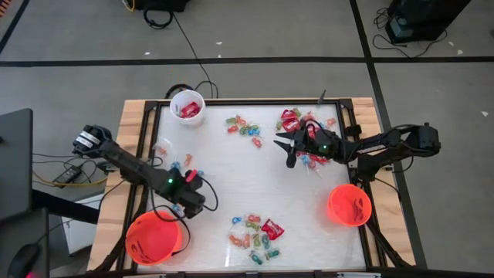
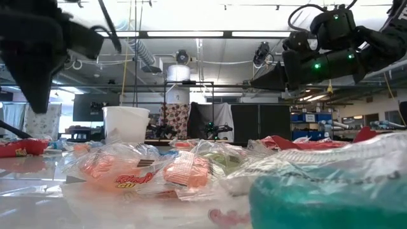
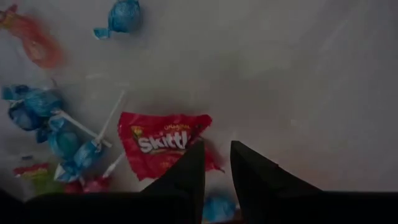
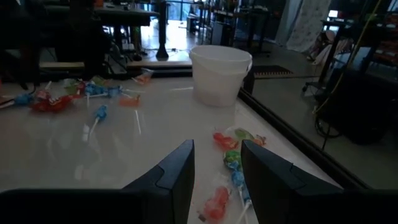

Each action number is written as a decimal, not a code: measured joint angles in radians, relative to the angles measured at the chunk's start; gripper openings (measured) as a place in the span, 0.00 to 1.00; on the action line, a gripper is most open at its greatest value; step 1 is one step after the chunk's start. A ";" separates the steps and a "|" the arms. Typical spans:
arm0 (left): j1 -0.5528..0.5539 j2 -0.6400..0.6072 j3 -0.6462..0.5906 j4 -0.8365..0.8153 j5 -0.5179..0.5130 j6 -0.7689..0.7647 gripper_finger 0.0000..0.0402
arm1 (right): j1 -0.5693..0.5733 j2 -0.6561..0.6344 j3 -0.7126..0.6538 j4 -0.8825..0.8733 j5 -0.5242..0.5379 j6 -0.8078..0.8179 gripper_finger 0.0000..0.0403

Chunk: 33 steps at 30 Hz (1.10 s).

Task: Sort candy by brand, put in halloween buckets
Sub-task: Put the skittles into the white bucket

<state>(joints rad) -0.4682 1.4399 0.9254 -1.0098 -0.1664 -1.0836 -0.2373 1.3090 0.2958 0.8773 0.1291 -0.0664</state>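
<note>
Candy lies in loose groups: near the far edge (image 1: 243, 127), beside my right gripper (image 1: 297, 120), and near the near edge (image 1: 255, 232), where a red packet (image 1: 272, 228) lies. The white pail (image 1: 187, 106) stands at the far left with red packets inside. One orange bucket (image 1: 154, 238) stands at the near left, the other (image 1: 349, 205) at the near right. My left gripper (image 1: 193, 202) hovers just beyond the left bucket's rim, open by a narrow gap and empty; in its wrist view a red Skittles packet (image 3: 165, 144) and blue lollipops (image 3: 62, 140) lie below. My right gripper (image 1: 285, 147) is open and empty above the table.
The table has a raised dark frame (image 1: 147, 154) around a pale work surface. From the right wrist, the white pail (image 4: 221, 74) stands ahead, with wrapped pieces (image 4: 233, 158) near the edge and lollipops (image 4: 99, 115) farther off. Bare surface lies mid-table (image 1: 247, 181).
</note>
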 joint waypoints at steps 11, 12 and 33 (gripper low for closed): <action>-0.003 0.000 -0.151 0.077 -0.005 -0.054 0.37 | 0.014 0.000 0.000 0.011 -0.001 -0.021 0.36; -0.003 0.000 -0.163 0.085 -0.005 -0.054 0.38 | 0.014 0.000 0.000 0.011 -0.001 -0.021 0.36; 0.150 -0.055 -0.138 0.187 -0.025 0.114 0.04 | 0.011 0.000 0.000 0.005 0.004 -0.006 0.36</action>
<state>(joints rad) -0.3186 1.3848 0.7870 -0.8230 -0.1917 -0.9695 -0.2266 1.3090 0.2958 0.8822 0.1330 -0.0719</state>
